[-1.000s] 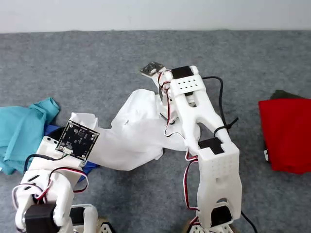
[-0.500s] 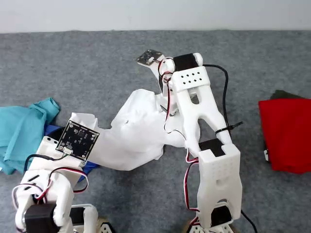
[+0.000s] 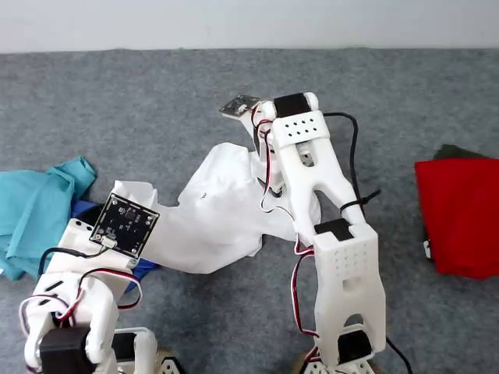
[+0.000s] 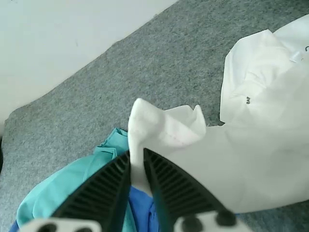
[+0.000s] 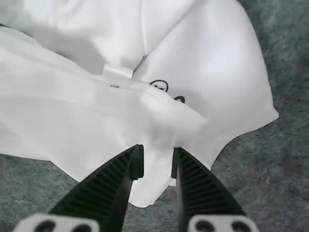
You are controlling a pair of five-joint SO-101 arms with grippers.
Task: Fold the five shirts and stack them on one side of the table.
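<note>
White shirt [image 3: 210, 214] lies crumpled and spread across the middle of the grey table [image 3: 140, 101], held by the left arm. Nearest the table's front edge, the left arm [image 3: 78, 312] stands on the teal-shirt side. In its wrist view the left gripper [image 4: 136, 157] has its black ridged fingers [image 4: 108, 186] drawn narrow, pinching a raised fold at the white shirt's near corner, which sticks up past the tips. Just beside that corner a blue shirt [image 4: 140, 208] peeks out from under the white cloth. A bunched teal shirt [image 3: 35, 202] lies against the blue one and runs out to the table's left side.

The right arm [image 3: 343, 265] stands beside the left one and stretches farther over the table, across the white shirt's other end. In its wrist view the right gripper [image 5: 155, 151] is at the shirt's edge, close to the collar label [image 5: 118, 72] (a small white tab with a dark printed mark near it). Its fingers [image 5: 116, 179] are a narrow gap apart, and the cloth lies loose beneath the tips.

Well apart, at the table's right side, a folded red shirt [image 3: 458, 214] lies flat. A dark shirt [image 3: 460, 151] shows just past its far edge, seemingly underneath it. Beyond everything, bare grey table runs to a pale wall [image 3: 234, 23].
</note>
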